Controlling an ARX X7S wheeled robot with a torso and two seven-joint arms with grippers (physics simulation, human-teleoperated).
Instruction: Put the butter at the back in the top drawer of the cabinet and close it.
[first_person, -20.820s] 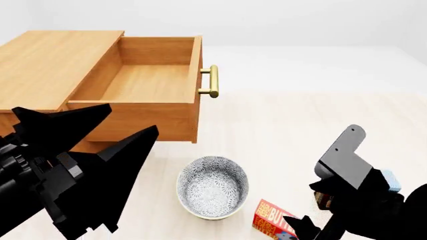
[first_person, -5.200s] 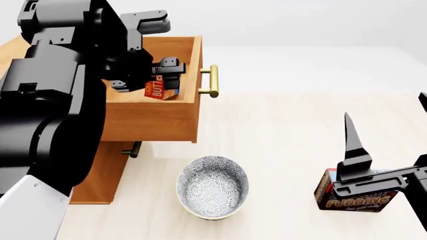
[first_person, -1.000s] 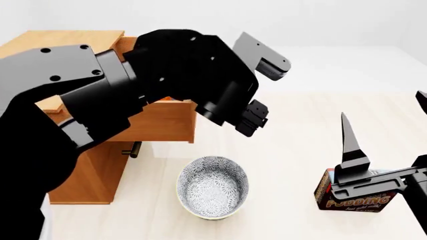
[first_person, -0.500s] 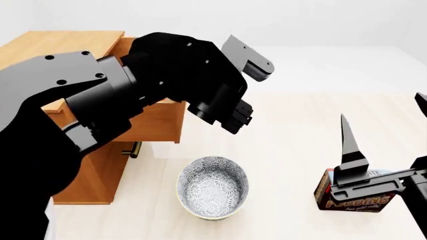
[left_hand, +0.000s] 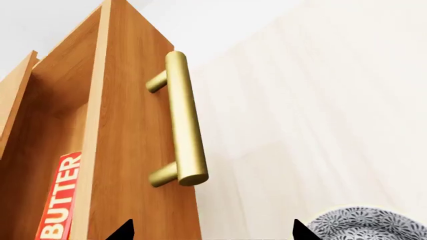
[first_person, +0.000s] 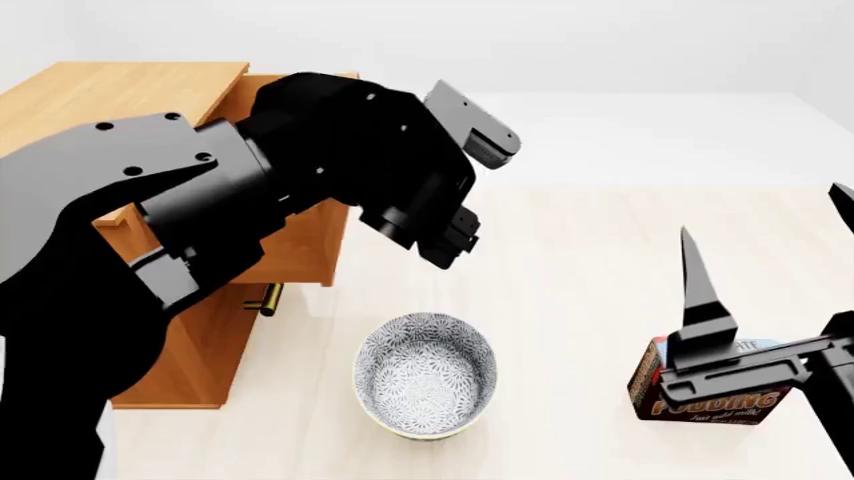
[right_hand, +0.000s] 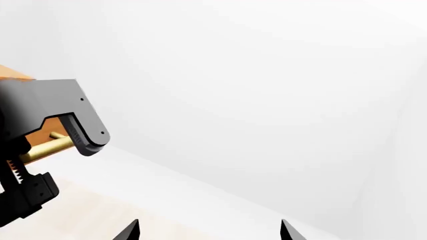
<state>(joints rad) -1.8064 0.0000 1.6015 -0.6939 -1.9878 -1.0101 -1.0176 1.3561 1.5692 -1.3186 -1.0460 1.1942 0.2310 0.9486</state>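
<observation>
One drawer (left_hand: 127, 150) is half shut, butter (left_hand: 60, 200) inside. Left pincer (first_person: 461, 185), spread and empty, should push flat on the front beside the handle (left_hand: 183, 125), straight toward the cabinet (first_person: 107, 90).

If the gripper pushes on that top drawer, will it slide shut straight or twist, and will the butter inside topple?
The top drawer is rigid wood, so it probably slides straight, especially if pushed near its brass handle. The butter seems to lie along the drawer front, but a hard shove might tip it; it looks light.
</observation>
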